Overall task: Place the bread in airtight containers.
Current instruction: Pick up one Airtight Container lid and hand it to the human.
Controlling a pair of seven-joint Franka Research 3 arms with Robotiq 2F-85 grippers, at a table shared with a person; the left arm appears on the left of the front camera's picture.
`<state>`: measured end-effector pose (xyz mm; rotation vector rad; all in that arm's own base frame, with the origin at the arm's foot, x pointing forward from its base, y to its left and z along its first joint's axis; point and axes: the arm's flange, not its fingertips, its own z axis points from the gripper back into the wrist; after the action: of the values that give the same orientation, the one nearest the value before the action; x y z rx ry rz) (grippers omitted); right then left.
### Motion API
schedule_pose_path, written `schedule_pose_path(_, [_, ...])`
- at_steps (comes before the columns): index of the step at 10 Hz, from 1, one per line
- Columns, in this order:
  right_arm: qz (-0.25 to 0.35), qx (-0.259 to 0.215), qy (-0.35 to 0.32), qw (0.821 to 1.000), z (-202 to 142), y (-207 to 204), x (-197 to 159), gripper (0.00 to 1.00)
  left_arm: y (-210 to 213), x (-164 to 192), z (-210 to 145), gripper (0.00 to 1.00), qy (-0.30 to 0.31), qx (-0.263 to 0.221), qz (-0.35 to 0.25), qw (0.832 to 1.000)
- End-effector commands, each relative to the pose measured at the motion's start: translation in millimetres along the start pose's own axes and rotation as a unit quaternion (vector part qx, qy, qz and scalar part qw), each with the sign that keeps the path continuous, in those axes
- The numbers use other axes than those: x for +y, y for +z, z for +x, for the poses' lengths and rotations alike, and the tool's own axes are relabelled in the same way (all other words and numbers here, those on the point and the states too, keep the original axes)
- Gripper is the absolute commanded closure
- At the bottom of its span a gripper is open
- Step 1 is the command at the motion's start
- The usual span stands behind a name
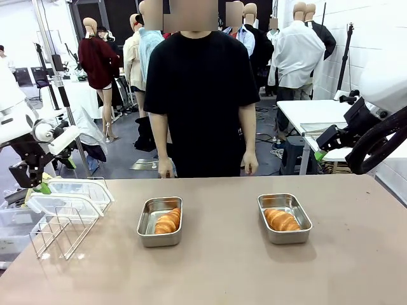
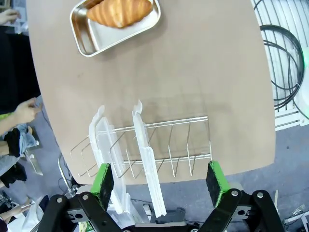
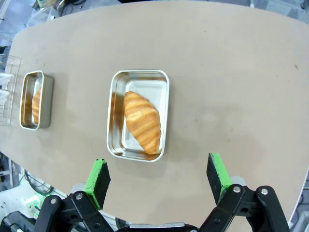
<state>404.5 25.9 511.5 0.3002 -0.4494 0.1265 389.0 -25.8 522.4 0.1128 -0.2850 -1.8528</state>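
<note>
Two lidless tubs, left tub (image 1: 150, 219) and right tub (image 1: 299, 213), hold one croissant (image 1: 168, 222) each; lids (image 1: 63, 204) rest in the rack (image 1: 57, 234) at nine o'clock. Fingers gape wide and empty on left gripper (image 2: 159, 176) and right gripper (image 3: 158, 170).

No legible text, label, brand, number or sign in any view.
</note>
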Motion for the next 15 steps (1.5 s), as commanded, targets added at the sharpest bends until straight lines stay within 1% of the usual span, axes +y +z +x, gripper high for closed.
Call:
schedule_pose_path(1, [0.001,-0.001,0.001,1.0,0,-1,1,0.0,3,-8,-3,0.0,0.007,0.024,0.001,1.0])
schedule_pose_path(3, [0.001,-0.001,0.001,1.0,0,-1,1,0.0,-6,-22,-22,0.0,0.002,0.023,-0.009,1.0])
schedule_pose_path(4, [0.001,-0.001,0.001,1.0,0,-1,1,0.0,-17,-25,-33,0.0,-0.03,0.035,0.018,0.999])
schedule_pose_path(5, [0.001,-0.001,0.001,1.0,0,-1,1,0.0,-26,-25,-38,0.0,-0.039,0.03,0.007,0.999])
schedule_pose_path(6, [0.001,-0.001,0.001,1.0,0,-1,1,0.0,-31,-24,-38,0.0,-0.037,0.037,0.004,0.999])
schedule_pose_path(8, [0.001,-0.001,0.001,1.0,0,-1,1,0.0,-44,-21,-43,0.0,-0.034,0.062,0.024,0.997])
schedule_pose_path(9, [0.001,-0.001,0.001,1.0,0,-1,1,0.0,-52,-19,-47,0.0,-0.026,0.065,0.029,0.997])
schedule_pose_path(10, [0.001,-0.001,0.001,1.0,0,-1,1,0.0,-58,-17,-51,0.0,-0.024,0.059,0.022,0.998])
schedule_pose_path(11, [0.001,-0.001,0.001,1.0,0,-1,1,0.0,-64,-14,-54,0.0,-0.018,0.065,0.015,0.998])
schedule_pose_path(12, [0.001,-0.001,0.001,1.0,0,-1,1,0.0,-70,-11,-56,0.0,-0.015,0.06,-0.007,0.998])
schedule_pose_path(15, [0.001,-0.001,0.001,1.0,0,-1,1,0.0,-79,0,-61,0.0,-0.008,0.06,0.019,0.998])
